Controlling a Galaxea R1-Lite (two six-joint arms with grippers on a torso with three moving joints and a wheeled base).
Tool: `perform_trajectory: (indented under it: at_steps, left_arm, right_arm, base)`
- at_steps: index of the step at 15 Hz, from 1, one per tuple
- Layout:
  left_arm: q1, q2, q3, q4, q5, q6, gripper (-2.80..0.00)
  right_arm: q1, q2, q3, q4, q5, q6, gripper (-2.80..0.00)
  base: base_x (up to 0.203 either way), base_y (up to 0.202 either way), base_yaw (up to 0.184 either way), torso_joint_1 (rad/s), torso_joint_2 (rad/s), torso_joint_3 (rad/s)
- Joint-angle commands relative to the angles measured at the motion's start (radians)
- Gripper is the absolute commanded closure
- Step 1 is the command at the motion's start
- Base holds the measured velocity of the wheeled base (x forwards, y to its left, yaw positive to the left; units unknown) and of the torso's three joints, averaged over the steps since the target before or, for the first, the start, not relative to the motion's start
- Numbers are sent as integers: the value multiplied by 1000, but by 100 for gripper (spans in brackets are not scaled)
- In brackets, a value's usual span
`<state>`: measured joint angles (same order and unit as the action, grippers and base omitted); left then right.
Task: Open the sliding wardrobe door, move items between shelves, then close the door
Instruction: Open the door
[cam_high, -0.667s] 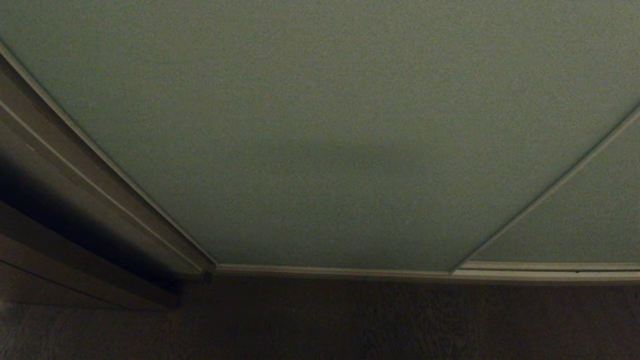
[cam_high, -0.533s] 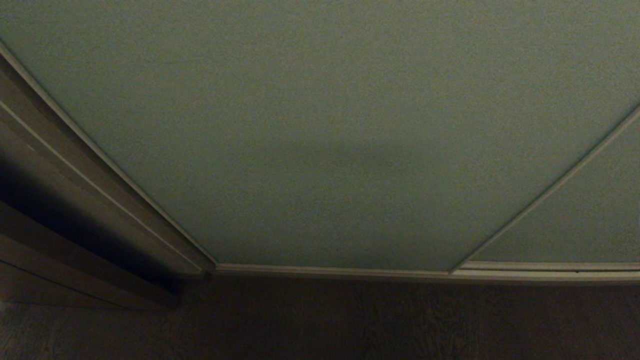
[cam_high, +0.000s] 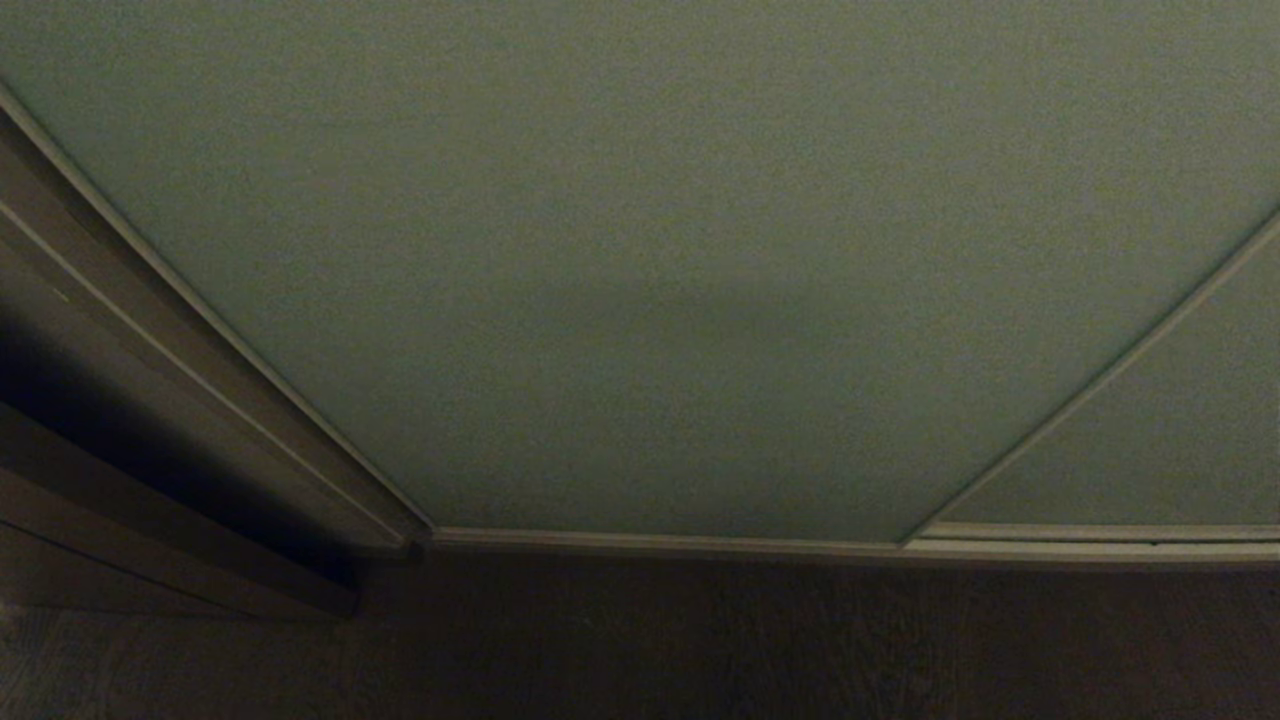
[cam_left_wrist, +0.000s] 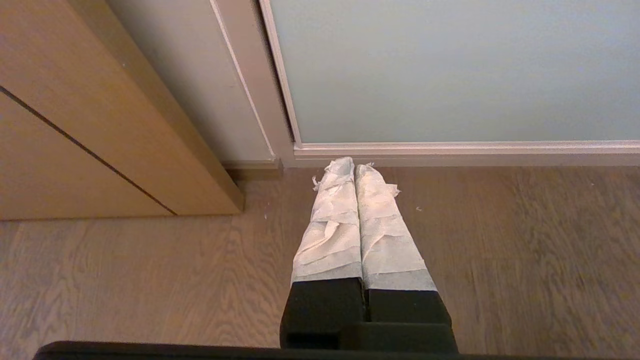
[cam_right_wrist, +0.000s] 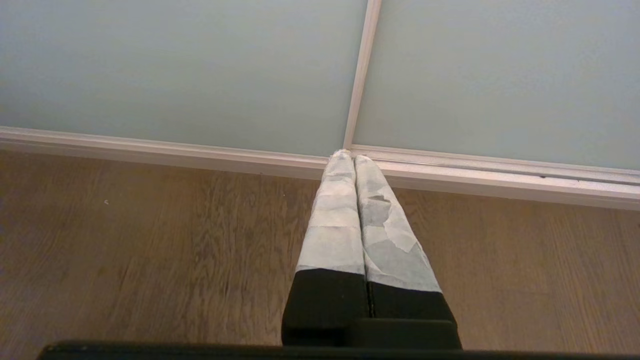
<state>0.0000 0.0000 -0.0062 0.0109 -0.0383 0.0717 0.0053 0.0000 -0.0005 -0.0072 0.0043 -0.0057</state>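
The sliding wardrobe door is a pale grey-green panel with a slim light frame, and it fills most of the head view; it stands closed. The same door shows in both wrist views. My left gripper is shut, its white-wrapped fingers together and empty, well above the floor, lined up in its wrist view with the door's left bottom corner. My right gripper is shut too, empty, in front of the vertical seam between the two panels. Neither arm shows in the head view. The items and the shelves are hidden behind the door.
A second grey-green panel stands to the right of the door. The door's bottom track runs along the wooden floor. At the left stand the dark wardrobe frame and a light wooden cabinet side.
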Motion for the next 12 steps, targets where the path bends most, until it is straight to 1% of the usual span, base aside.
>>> perform_trajectory:
  at_steps: [1, 4, 7, 9, 11, 12]
  left_arm:
    - [0, 2, 0, 0, 0, 0, 0]
    - [0, 0, 0, 0, 0, 9, 0]
    - [0, 2, 0, -3, 2, -22, 0]
    - [0, 2, 2, -11, 25, -52, 0]
    - [0, 2, -3, 9, 36, -34, 0]
    - [0, 2, -26, 16, 38, -22, 0]
  right_arm:
    - [1, 0, -1, 0, 0, 0, 0]
    - [1, 0, -1, 0, 0, 0, 0]
    - [0, 0, -1, 0, 0, 0, 0]
    - [0, 0, -1, 0, 0, 0, 0]
    - [1, 0, 1, 0, 0, 0, 0]
    - [1, 0, -1, 0, 0, 0, 0]
  base:
    - [0, 0, 0, 0, 0, 0]
    - [0, 0, 0, 0, 0, 0]
    - [0, 0, 0, 0, 0, 0]
    - [0, 0, 0, 0, 0, 0]
    - [0, 0, 0, 0, 0, 0]
    - [0, 0, 0, 0, 0, 0]
